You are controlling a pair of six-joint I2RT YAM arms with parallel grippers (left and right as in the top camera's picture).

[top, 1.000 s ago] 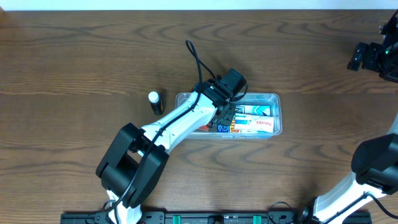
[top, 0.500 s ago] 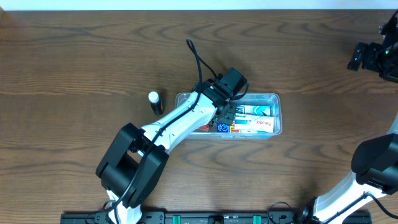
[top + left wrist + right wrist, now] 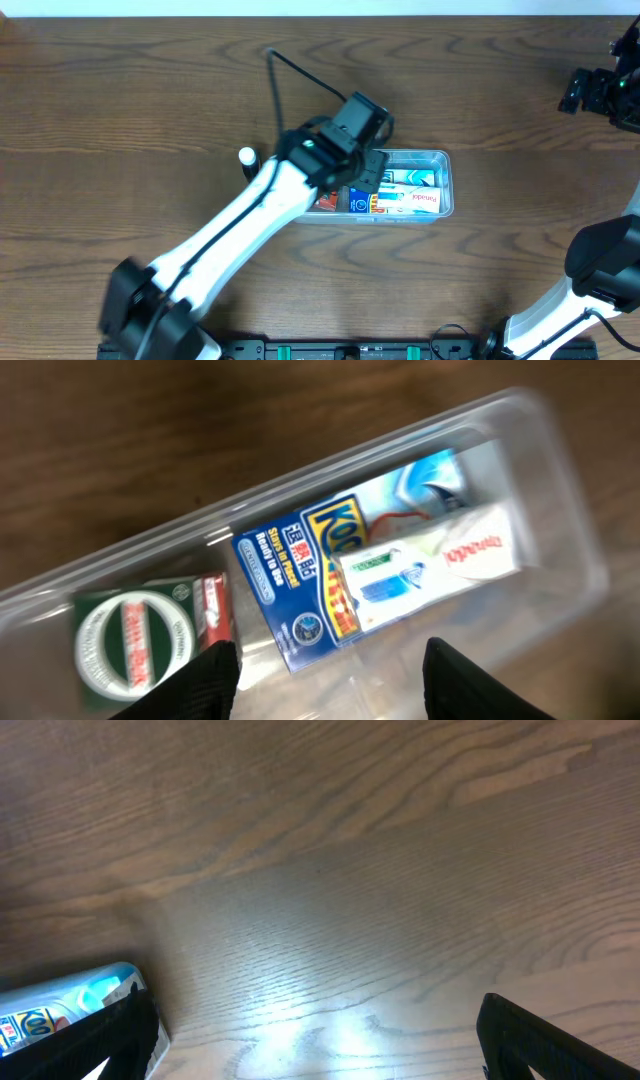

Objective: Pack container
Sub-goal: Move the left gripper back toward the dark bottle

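The container (image 3: pixel 441 158), a clear shallow tub, lies at the table's middle. It holds a blue box (image 3: pixel 300 585), a white Panadol box (image 3: pixel 440 555), a green round-label pack (image 3: pixel 120 645) and a red pack (image 3: pixel 212 610). My left gripper (image 3: pixel 367 170) hovers above the tub's left half. In the left wrist view it (image 3: pixel 335 685) is open and empty, with the packs between and beyond the jaws. My right gripper (image 3: pixel 590 92) is far off at the back right. In the right wrist view it (image 3: pixel 320 1040) is open and empty over bare wood.
A small dark bottle with a white cap (image 3: pixel 246 157) stands on the table just left of the tub, close to my left arm. A blue-and-white pack (image 3: pixel 70 1000) shows at the lower left edge of the right wrist view.
My left gripper has come up out of the tub and drawn back a little to the rear. The elbow has swung to the left. The packs stay in the tub.
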